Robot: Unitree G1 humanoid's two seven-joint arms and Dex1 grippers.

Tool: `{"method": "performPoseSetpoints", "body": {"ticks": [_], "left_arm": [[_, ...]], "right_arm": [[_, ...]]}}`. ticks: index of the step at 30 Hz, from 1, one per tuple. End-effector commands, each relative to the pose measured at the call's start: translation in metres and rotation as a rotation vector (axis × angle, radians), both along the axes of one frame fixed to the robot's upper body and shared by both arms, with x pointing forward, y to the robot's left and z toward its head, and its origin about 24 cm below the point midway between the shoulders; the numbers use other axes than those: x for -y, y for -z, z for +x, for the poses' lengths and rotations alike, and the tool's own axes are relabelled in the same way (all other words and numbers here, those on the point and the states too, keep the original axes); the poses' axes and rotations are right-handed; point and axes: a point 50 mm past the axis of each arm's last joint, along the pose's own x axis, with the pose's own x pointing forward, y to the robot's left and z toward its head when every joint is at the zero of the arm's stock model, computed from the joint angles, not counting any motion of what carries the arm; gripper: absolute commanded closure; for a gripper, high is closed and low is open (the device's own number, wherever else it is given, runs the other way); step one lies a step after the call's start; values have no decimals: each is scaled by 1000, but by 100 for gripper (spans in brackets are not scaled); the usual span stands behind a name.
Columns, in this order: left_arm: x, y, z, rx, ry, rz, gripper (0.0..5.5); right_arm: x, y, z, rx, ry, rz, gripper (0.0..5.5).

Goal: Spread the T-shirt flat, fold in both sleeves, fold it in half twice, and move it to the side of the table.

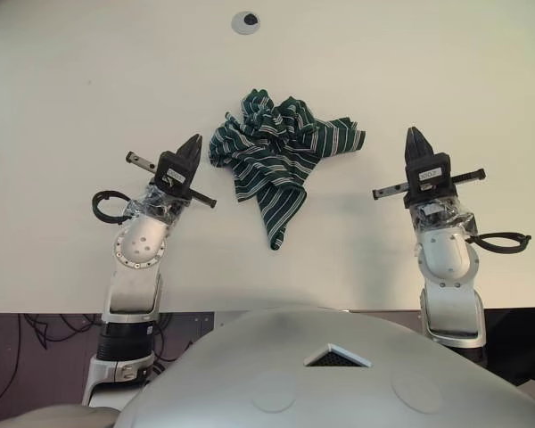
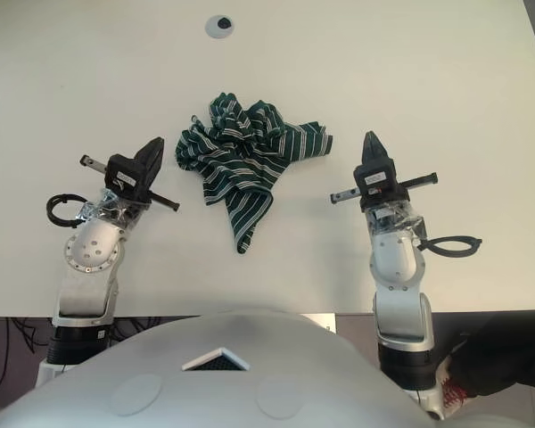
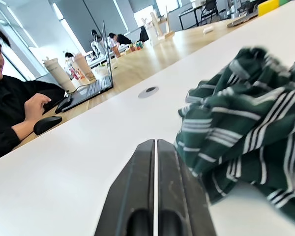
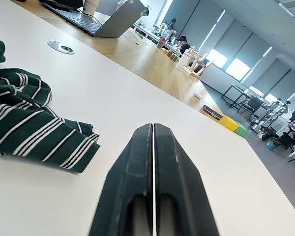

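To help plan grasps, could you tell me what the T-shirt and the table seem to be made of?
T-shirt: soft, matte knit fabric, probably cotton, green with white stripes; it bunches in loose folds. Table: smooth off-white top, likely laminate, with a faint sheen.

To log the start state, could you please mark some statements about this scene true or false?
The T-shirt lies crumpled on the table. True.
The left gripper holds a sleeve. False: it is shut and empty, beside the T-shirt.
The right gripper is shut and empty. True.
Both sleeves are folded in. False: the T-shirt is a bunched heap.
A mug stands beyond the T-shirt. False: a round grommet sits there.
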Motion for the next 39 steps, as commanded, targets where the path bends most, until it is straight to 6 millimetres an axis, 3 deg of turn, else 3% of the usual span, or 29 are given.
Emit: {"method": "performPoseSetpoints", "body": {"ticks": [1,7,15,19,22,27,30,39], "left_arm": [[-1,0,3,13,31,-12,547],[-10,6,14,39,-30,-3,547],[-10,-1,19,90,-26,-34,547],[0,-10,30,144,36,-68,547],[11,-9,27,113,125,-123,547],[38,-10,21,35,360,-72,479],[44,-16,30,33,376,-60,437],[54,-16,47,-9,437,-41,437]], "right_arm": [[-4,3,2,5,-14,10,548],[-2,8,2,4,6,17,548],[-4,8,3,1,1,26,548],[-8,8,4,0,0,29,548],[-10,8,7,0,-9,34,548],[-18,10,13,-3,-25,43,550],[-24,12,18,-6,-39,45,550],[-41,23,35,-17,-75,65,550]]}}
